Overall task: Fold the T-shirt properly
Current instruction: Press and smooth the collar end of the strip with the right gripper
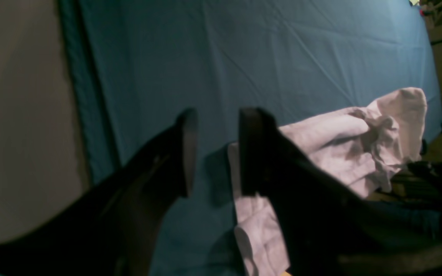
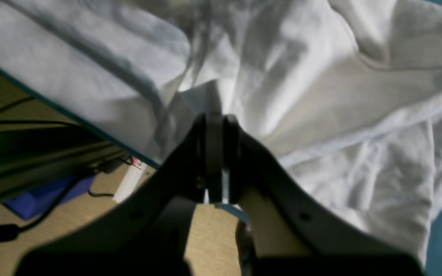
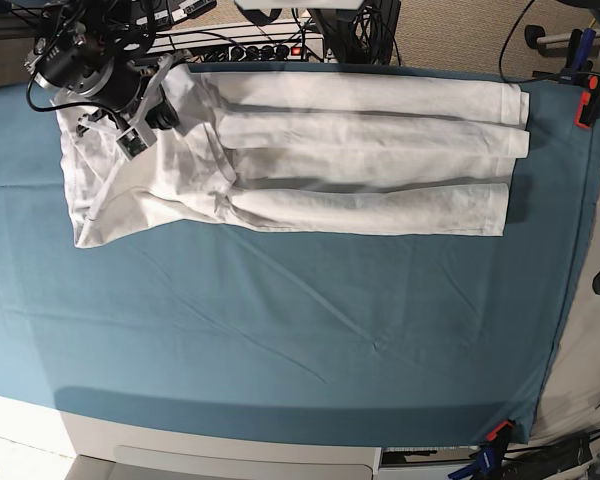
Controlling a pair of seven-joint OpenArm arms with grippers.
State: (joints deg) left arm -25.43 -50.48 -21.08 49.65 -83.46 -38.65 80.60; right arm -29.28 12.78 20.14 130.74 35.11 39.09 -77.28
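Two pincers are at work, and only one has cloth. Seen from its wrist camera, the right gripper (image 2: 215, 153) has its jaws pressed together on a pinch of white fabric at the near edge of the T-shirt (image 2: 320, 96), close to where the garment meets the table's edge; in the base view that same right gripper (image 3: 140, 128) sits at the upper left of the frame, over the bunched end of the T-shirt (image 3: 360, 160). The left gripper (image 1: 215, 153) stands partly open with nothing between its jaws, bare teal table cloth (image 1: 244, 57) showing in the gap and the T-shirt (image 1: 340, 145) lying to the lower right of it; this view is dim and blurred, so which part of the garment it faces is hard to tell, perhaps the far end. From the closed pincer the shirt runs rightward across the top of the base frame, its long axis parallel to the table's far edge, folded into long bands. The right arm is nearer, already on the cloth; the left arm is out of the base view.
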